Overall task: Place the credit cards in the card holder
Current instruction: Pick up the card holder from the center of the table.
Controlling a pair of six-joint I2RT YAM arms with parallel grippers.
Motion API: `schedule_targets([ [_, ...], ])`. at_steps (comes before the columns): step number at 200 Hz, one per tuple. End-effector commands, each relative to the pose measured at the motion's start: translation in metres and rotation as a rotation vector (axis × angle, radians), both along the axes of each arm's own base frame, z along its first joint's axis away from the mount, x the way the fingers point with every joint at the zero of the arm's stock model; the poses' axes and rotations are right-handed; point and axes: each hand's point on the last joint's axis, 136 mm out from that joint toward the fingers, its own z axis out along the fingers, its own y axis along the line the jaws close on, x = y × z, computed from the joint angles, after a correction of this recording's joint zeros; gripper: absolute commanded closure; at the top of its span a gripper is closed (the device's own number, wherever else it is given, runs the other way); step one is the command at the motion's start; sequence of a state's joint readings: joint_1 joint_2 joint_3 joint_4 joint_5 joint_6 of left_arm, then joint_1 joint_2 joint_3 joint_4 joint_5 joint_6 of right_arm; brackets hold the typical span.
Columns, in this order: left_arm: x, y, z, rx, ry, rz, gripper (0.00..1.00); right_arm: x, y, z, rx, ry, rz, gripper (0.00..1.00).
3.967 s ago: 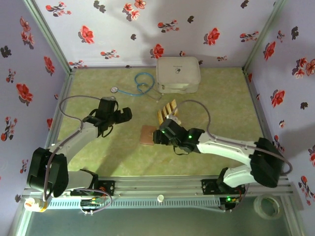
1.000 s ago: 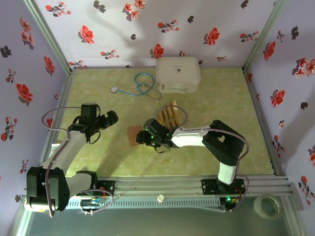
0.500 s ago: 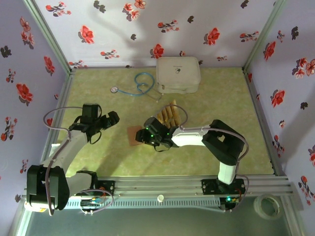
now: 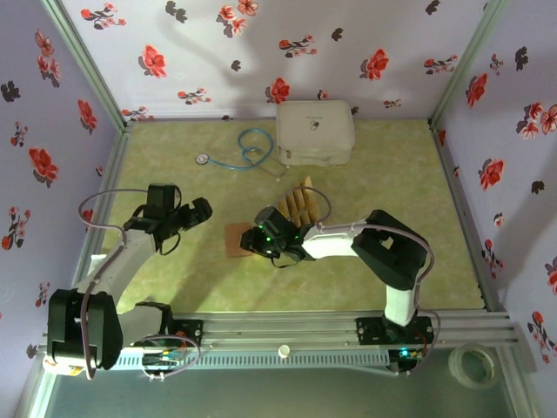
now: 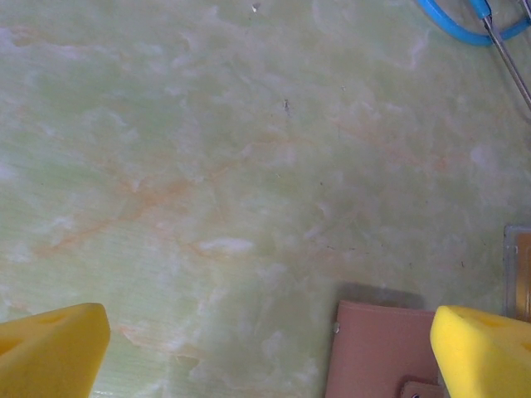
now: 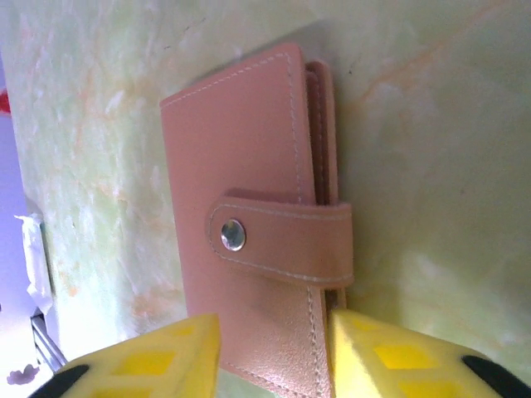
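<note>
Reddish-brown and leather-like, the folding card holder (image 6: 257,157) is found lying flat on the pale green marbled tabletop (image 4: 383,174). It is folded shut, with its strap fastened by a round metal snap (image 6: 233,235). The near end of the holder is straddled by the yellow-padded right gripper (image 6: 274,352). Its jaws are drawn in to either edge, but it cannot be told whether they are actually clamped on it. The thin golden-yellow credit cards (image 4: 296,202) are set in a fanned row just beyond that arm's wrist, none of them in the holder.

Several failures can be expected from here. Because the holder is thin and flat, the pads may ride over its edges, or it may be pushed across the smooth surface instead of being lifted. While the snap is fastened no card can be inserted, and a one-sided pull on the strap would probably drag the whole holder along. The row of cards could be knocked over by a swing of the right wrist.

The yellow-padded left gripper (image 5: 265,356) is held over bare tabletop beside the holder, its jaws spread wide and nothing between them.

Further back a coiled blue stethoscope (image 4: 248,148) and a large white rounded case (image 4: 315,131) are placed near the rear wall. The space is enclosed by lilac walls printed with red and dark flowers (image 4: 174,52).
</note>
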State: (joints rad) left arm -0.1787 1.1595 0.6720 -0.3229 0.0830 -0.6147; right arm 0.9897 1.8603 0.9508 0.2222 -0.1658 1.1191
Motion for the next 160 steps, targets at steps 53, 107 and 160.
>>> schedule_targets([
  [53, 0.0, -0.008, -0.004, 0.006, 0.009, -0.036, 0.0, 0.005, 0.009, -0.018, 0.088, 0.056, -0.038, 0.9],
  [107, -0.001, -0.01, -0.001, 0.006, 0.003, -0.04, 0.0, 0.01, 0.007, -0.005, 0.137, 0.043, -0.03, 1.0],
  [160, 0.01, -0.017, 0.022, -0.025, -0.053, -0.052, 0.0, 0.022, 0.01, 0.051, 0.193, -0.034, 0.041, 1.0],
])
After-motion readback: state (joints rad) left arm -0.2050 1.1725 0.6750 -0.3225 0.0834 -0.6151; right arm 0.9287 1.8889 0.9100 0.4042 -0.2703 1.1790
